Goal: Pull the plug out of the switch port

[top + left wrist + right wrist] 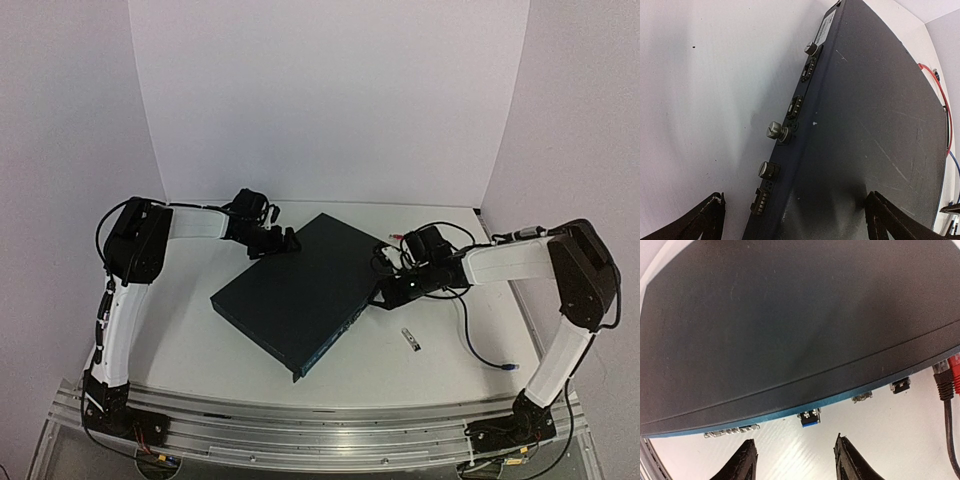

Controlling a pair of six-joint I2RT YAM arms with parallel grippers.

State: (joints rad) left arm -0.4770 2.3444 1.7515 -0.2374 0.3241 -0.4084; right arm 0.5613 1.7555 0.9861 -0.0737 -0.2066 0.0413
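Right gripper [793, 441] stands released at the right-hand edge of the switch [295, 300], its two dark fingers [742, 462] spread apart with nothing between them and only white surface [200, 330] showing in the gap. The switch, a flat dark box, lies at an angle in the middle of the surface between the two arms. Its thin blue-tinged edge face runs just beyond the right fingertips, which stop short of it without touching.

A row of small sockets lines that face. The socket [809, 418] directly across from the gap holds a bright blue insert; whether that is a plug or the socket's own lining cannot be told. The neighbouring sockets [900, 386] look dark or silvery, and their contents are too small to make out. A red cable end [954, 364] and a black cable [947, 410] lie on the surface beside the far end of that face.

Left gripper [794, 195] is spread wide at the switch's far left edge, one finger over the white surface and the other over the box's dark top. Three metal knobs [774, 130] stick out from the side face there.

A small silver-and-black piece [410, 340] lies on the surface near the right gripper, apart from the switch.
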